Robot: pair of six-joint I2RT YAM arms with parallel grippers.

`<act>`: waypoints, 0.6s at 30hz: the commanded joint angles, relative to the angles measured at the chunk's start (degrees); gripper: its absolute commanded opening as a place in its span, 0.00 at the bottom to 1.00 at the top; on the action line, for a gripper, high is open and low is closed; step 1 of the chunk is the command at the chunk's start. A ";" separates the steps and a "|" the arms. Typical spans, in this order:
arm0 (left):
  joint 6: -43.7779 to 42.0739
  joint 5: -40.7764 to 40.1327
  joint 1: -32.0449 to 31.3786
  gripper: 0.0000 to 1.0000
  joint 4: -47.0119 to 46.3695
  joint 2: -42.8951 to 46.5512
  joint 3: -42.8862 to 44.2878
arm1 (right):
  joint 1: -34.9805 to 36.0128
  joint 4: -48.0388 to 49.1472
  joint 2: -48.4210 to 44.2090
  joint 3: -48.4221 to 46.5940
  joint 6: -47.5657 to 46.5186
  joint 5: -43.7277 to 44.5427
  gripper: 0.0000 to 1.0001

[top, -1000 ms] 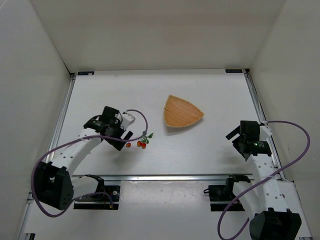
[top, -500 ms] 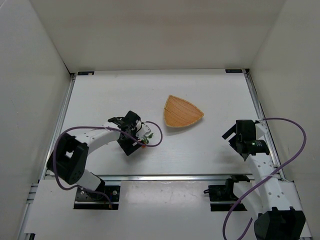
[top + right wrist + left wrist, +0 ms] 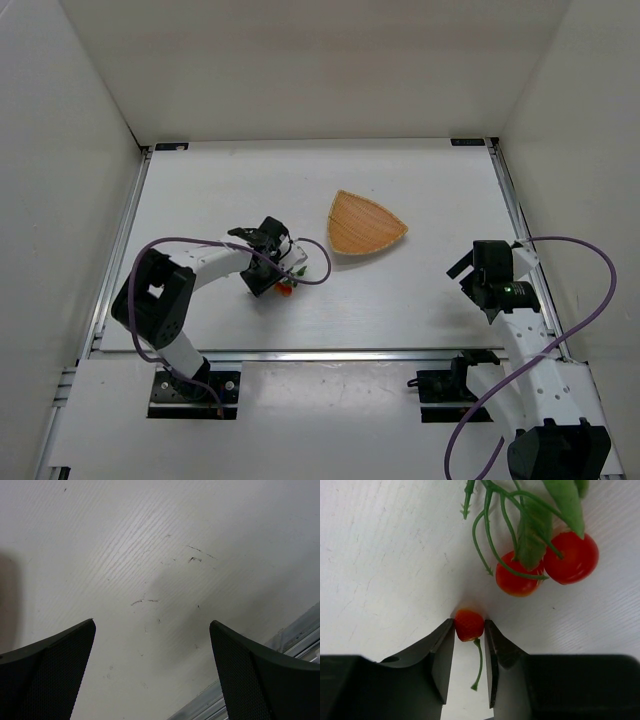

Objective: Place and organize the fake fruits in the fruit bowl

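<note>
My left hand (image 3: pixel 469 636) is closing narrow on the berry (image 3: pixel 469 624), with one finger touching each side of it. The berry is sitting at the very fingertips and resting on the tabletop (image 3: pixel 380 555); its thin stalk is trailing back between the fingers.

Procedure for this step, as I am judging it:
1. The grip is shallow, so I should be squeezing gently. A round, smooth berry is liable to pop forward out of the tips.
2. I should be lifting straight up before travelling, so that the berry is not dragging on the tabletop.
3. The cluster (image 3: pixel 545 565) is lying just beyond the berry and a little to the right, apart from my fingers. The lift should be staying clear of its green stems so they are not snagging.
4. The bowl (image 3: pixel 365 225) is sitting to the right and farther back, with nothing in it. I should be releasing low over its middle so the berry is not rolling out.

My right hand (image 3: pixel 152 624) is hanging wide, holding nothing, well apart from the bowl.
</note>
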State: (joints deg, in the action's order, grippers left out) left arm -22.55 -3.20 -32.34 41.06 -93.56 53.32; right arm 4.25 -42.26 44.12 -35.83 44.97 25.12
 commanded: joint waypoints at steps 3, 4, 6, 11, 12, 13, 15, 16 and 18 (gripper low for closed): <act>0.75 0.13 0.61 0.34 -0.89 -0.13 1.69 | 0.32 -0.54 -0.61 -1.52 0.21 1.86 0.99; 0.75 0.13 0.61 0.34 -0.89 0.56 1.70 | 0.32 -0.54 -0.61 -1.52 0.21 1.86 0.99; 1.28 -2.23 0.61 0.28 -0.28 1.35 2.23 | 0.32 -0.54 -0.61 -1.52 0.21 1.86 0.99; 1.28 -6.98 0.61 0.25 1.39 5.57 6.44 | 0.32 -0.54 -0.61 -2.05 -0.32 1.86 0.99; 1.28 -8.04 0.61 0.25 1.39 6.28 7.75 | 0.32 -0.54 -0.09 -2.05 -0.32 1.86 0.99; 0.75 -8.83 0.61 0.25 1.39 6.28 10.81 | 0.32 -0.54 -0.09 -2.05 -0.84 1.34 0.99; 0.75 -7.27 0.61 0.25 1.39 5.15 14.51 | 0.32 -0.54 0.44 -2.05 -0.85 1.33 0.99; 0.75 -6.04 -0.17 0.27 1.39 4.27 18.62 | 0.32 -0.02 0.44 -2.05 -0.85 1.33 0.99; 0.75 -2.97 -0.79 0.30 1.39 0.25 23.21 | 0.32 0.51 1.84 -2.05 -0.85 0.80 0.99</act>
State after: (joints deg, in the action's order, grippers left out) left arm -21.78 -8.71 -32.12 43.57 -91.96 70.08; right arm 4.25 -42.26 44.77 -35.83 44.58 25.36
